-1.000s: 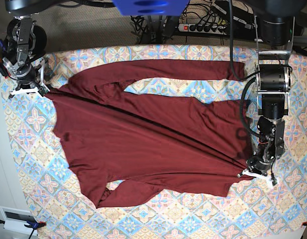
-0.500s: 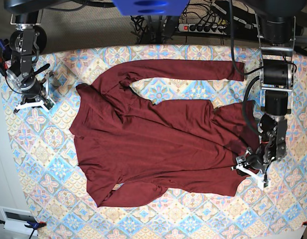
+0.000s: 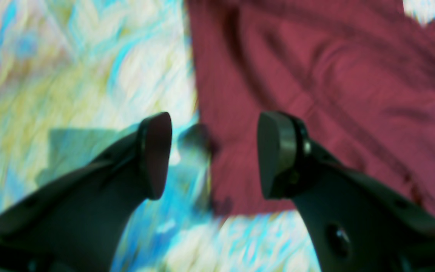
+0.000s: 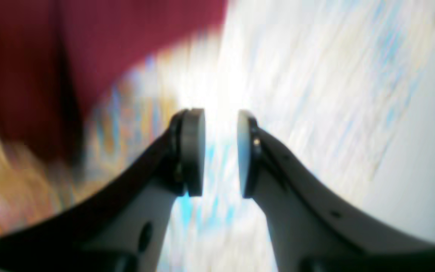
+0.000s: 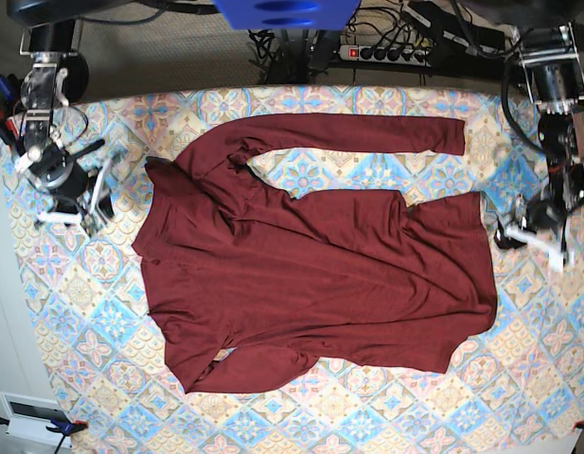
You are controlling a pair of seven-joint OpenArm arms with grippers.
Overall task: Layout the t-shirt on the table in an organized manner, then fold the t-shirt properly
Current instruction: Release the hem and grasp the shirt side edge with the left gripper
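Both grippers, left [image 5: 528, 234] and right [image 5: 72, 197], now released and withdrawn; shirt [image 5: 310, 255], stretched taut a second ago, lies slack on worktop [image 5: 519, 378], not yet ready for folding.

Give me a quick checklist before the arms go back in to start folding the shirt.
1. Left gripper empty, jaws apart: ok.
2. Right gripper empty, jaws apart, off the cloth: ok.
3. T-shirt wholly on the table: ok.
4. Body flat: not ok, wrinkles run across it and the collar end is bunched.
5. Sleeves laid out: not ok, the lower sleeve is tucked against the hem side, the upper sleeve is straight.
6. Underside layers smooth: cannot tell.
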